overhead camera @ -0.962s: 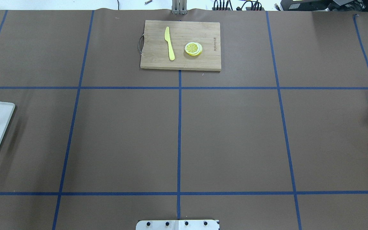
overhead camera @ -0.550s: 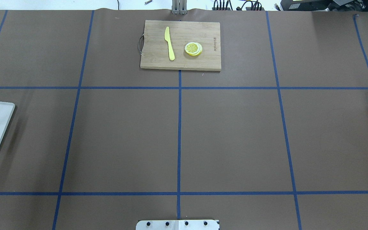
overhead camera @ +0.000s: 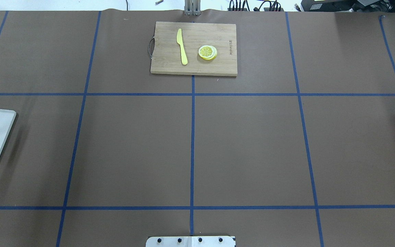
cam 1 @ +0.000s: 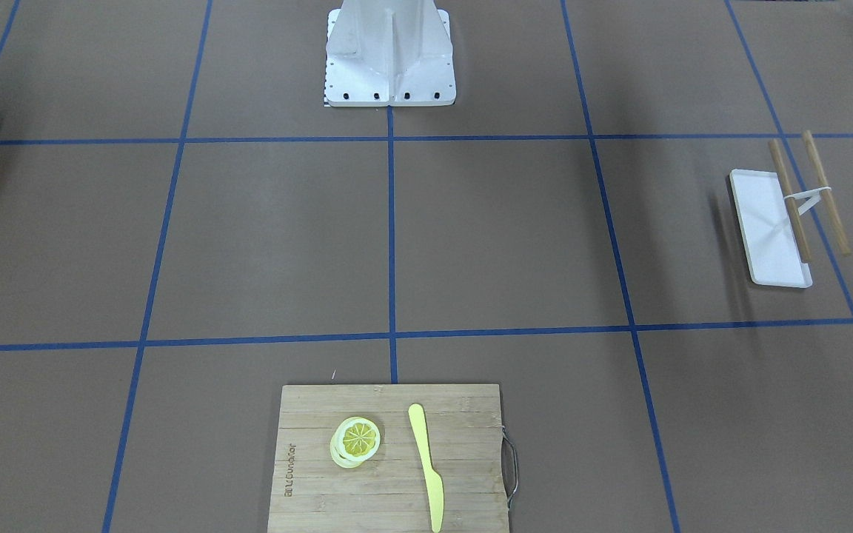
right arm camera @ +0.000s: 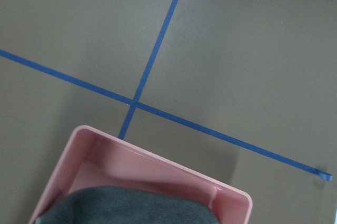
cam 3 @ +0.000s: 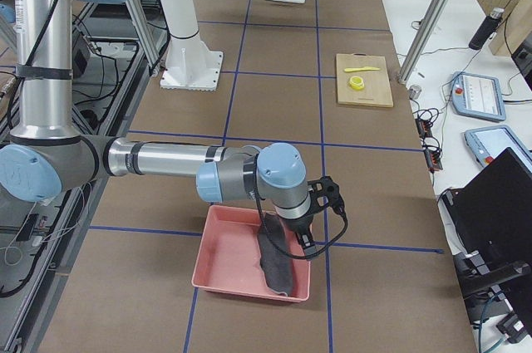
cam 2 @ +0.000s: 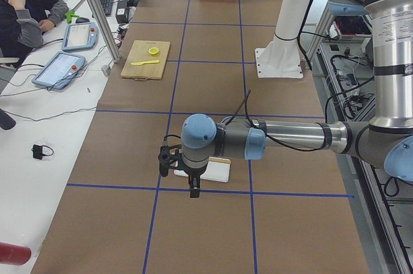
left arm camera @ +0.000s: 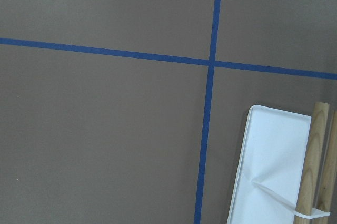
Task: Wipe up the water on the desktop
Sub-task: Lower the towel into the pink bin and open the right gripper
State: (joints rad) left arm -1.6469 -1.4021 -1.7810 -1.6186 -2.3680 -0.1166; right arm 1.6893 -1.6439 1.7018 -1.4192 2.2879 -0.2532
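Overhead: high above the base plate (overhead camera: 190, 241) side, facing forward and down; board (overhead camera: 193, 48) at the far edge.
Front: across the desktop (cam 1: 508, 237), looking steeply down and back; board near, base plate at top.
Left side: desktop's left end, looking along it.
Right side: opposite end, looking back; bin (cam 3: 229, 253) nearest.
Left wrist: close, straight down on desktop and tray (left arm camera: 274, 166).
Right wrist: close, apparently tilted; bin rim at the bottom.
Shared: all 4 fixed views hold the board; tray shows in 5 views.
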